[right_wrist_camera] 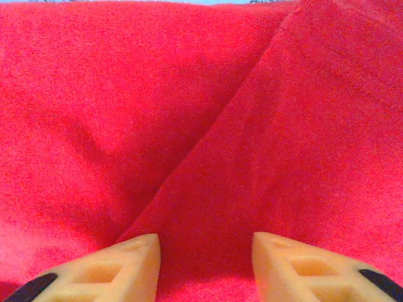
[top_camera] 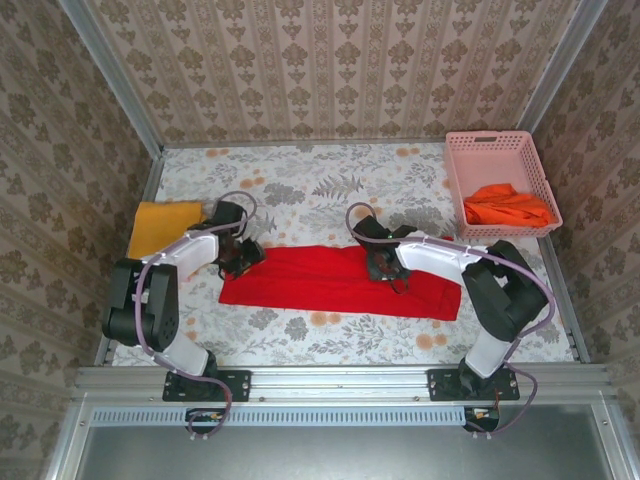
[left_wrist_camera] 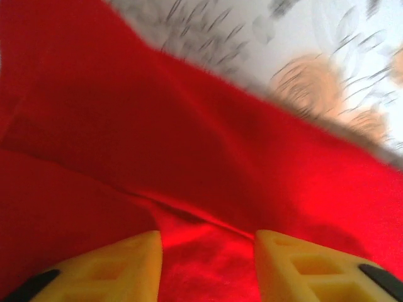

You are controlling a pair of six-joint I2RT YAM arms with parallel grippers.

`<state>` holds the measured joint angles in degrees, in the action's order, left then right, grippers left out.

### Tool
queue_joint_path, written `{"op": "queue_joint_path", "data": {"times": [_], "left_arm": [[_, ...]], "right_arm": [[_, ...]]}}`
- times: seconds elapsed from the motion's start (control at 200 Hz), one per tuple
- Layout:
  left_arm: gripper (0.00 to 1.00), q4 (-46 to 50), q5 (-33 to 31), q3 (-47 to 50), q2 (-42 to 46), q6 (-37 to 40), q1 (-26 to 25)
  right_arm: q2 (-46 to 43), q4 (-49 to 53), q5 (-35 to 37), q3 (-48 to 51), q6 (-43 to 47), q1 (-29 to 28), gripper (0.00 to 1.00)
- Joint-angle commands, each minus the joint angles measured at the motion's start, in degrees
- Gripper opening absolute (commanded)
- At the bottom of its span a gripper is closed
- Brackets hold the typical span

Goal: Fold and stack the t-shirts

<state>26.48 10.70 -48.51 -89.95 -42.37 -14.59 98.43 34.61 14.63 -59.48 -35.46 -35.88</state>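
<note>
Bright red soft cloth t-shirt (top_camera: 340, 283), folded into a long band, flat beneath left gripper (left_wrist_camera: 208, 238) and right gripper (right_wrist_camera: 206, 238), stretched between them. Fingers of both spread apart, pinching nothing

The middle of the floral bench (top_camera: 330, 185) is being covered by a red t-shirt (top_camera: 330, 285), laid out as a long flat band running from left to right. Its left end is being met by the left gripper (top_camera: 240, 260), and its upper edge, right of centre, is being overhung by the right gripper (top_camera: 382, 268). The far-left area is being occupied by a folded mustard-yellow t-shirt (top_camera: 160, 227). An orange t-shirt (top_camera: 505, 205) is being held, crumpled, in a pink basket (top_camera: 490, 160) at the far-right corner.
</note>
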Motion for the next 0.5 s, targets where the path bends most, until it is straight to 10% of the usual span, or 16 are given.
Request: {"op": "queue_joint_path", "data": {"times": [0.0, 0.265, 0.495], "left_arm": [[0.36, 0.6, -0.62, 3.24, 1.41, -0.75, -0.09], [0.34, -0.15, 0.05, 7.77, 5.58, -3.06, -0.26], [0.34, -0.24, -0.39, 7.51, 6.3, -3.02, -0.26]], "right_arm": [[0.26, 0.03, -1.94, -2.05, -1.6, 0.02, 0.42], [-3.16, 1.19, 1.87, -2.53, -3.34, -3.61, 0.57], [0.91, -1.73, -1.57, -1.44, -4.84, -4.13, 0.5]]}}
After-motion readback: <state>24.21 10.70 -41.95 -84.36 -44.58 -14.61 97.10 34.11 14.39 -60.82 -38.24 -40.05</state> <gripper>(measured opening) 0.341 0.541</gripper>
